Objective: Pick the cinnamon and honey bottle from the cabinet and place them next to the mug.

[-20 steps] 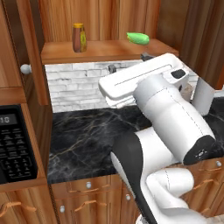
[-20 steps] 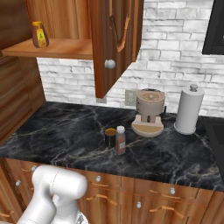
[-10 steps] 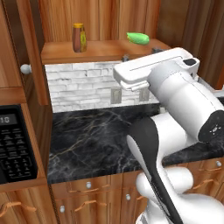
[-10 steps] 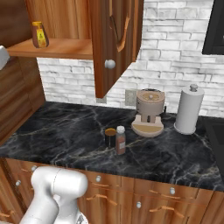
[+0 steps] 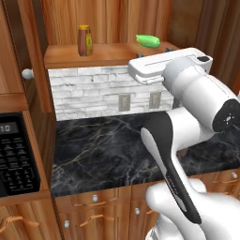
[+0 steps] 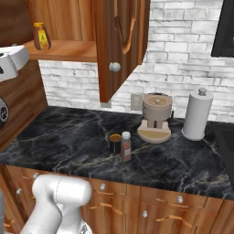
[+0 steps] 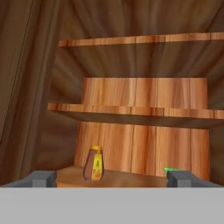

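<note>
The honey bottle [image 5: 85, 40] [image 6: 41, 36] stands on the lower shelf board of the cabinet [image 5: 98, 56], left of a green item [image 5: 148, 41]. In the hand view the honey bottle [image 7: 94, 164] sits ahead and slightly left of centre. My gripper [image 7: 111, 179] is open, its fingertips [image 7: 43, 178] wide apart, short of the shelf and holding nothing. The cinnamon [image 6: 125, 146] stands upright on the dark counter, right beside the mug [image 6: 115, 143].
The cabinet door [image 6: 121, 45] hangs open above the counter. A beige coffee machine [image 6: 156, 118] and a paper towel roll [image 6: 197, 114] stand by the brick wall. A microwave [image 5: 16, 154] is at the left. An upper shelf [image 7: 131, 111] crosses the cabinet.
The arm has lifted, bringing the open hand up to shelf height facing the cabinet. The cinnamon, mug and honey bottle have not moved.
</note>
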